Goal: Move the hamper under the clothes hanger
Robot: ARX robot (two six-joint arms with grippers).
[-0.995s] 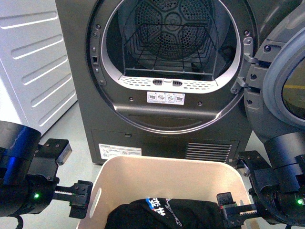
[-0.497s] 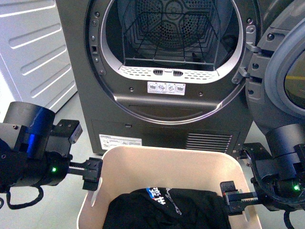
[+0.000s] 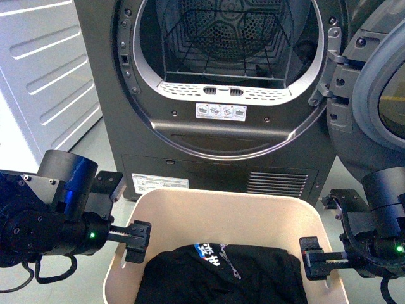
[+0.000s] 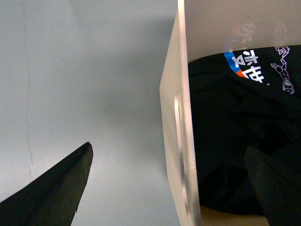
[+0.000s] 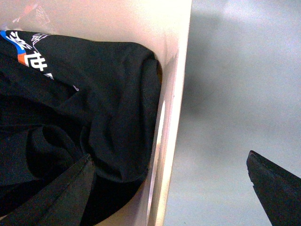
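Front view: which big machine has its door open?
The dark grey dryer, its drum showing; the white ribbed one on the left shows no opening.

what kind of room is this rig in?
Likely a laundry room: a dark front-loading dryer standing open, a white appliance beside it, and a beige hamper holding black clothing.

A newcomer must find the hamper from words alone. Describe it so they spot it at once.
Start at the dark grey dryer with its round door open. On the floor just in front of it sits the hamper. It is the only beige, open-topped bin, with rounded corners and a black printed garment inside.
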